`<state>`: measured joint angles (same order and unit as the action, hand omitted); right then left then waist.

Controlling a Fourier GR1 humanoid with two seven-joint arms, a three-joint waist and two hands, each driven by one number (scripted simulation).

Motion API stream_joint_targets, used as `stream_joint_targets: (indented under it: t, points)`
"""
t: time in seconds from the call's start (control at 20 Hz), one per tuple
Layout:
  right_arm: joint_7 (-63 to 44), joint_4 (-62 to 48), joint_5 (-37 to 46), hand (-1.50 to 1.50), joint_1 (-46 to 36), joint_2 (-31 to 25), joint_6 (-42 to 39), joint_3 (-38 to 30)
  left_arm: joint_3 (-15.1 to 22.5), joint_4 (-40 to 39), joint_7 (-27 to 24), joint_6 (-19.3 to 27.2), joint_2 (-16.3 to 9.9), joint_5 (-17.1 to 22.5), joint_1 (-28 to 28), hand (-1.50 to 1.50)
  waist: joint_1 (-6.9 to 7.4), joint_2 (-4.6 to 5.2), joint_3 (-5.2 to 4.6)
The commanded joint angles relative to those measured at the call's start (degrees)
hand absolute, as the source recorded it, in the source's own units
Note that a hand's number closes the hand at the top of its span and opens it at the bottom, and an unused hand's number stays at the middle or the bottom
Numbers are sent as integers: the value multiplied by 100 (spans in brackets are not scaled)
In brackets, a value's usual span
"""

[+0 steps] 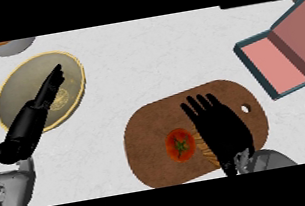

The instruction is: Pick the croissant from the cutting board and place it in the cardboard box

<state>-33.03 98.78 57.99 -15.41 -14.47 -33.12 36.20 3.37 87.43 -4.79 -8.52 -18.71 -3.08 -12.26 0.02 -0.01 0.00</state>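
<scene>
white tabletop [146,50]: the right hand [220,129], fingers straight and holding nothing, hovers over the croissant [205,149] on the board [154,140], beside a tomato [180,144]. box [292,48] at 2 o'clock lies open, empty. left hand [40,108] rests open at 9 o'clock. grasp and transfer remain.

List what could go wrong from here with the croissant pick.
The right hand covers most of the croissant, so its grasp may be misjudged. The tomato lies right beside the croissant on the cutting board and could get nudged. The cardboard box sits well apart, so the carry risks a slip.
</scene>
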Motion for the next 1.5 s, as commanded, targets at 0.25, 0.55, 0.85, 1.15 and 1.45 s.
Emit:
stream_joint_targets:
  t: [0.25, 0.55, 0.85, 1.15, 1.45]
  points:
    - [659, -809, 435, -150, 76, 212, 424, -393, -212, 362, -90, -242, 127, -160, 415, 0, 25, 1, 0]
    - [1728, -1242, 688, 150, -23, 8, 1038, -92, -165, 416, 133, -201, 269, -290, 257, 0, 40, 3, 2]
    - [2133, -1491, 1227, 150, -156, 116, 1786, -228, -482, 375, 301, -474, 175, -113, 25, 0, 22, 1, 1]
    - [1494, -2460, 865, 150, -1116, 989, 1870, -1397, -361, 208, 146, -477, 236, -246, -126, 0, 196, 57, 5]
    - [867, -3831, 661, 150, -2630, 1229, 2736, -2884, -288, -15, 8, -477, 302, -320, -329, 0, 332, 130, 6]
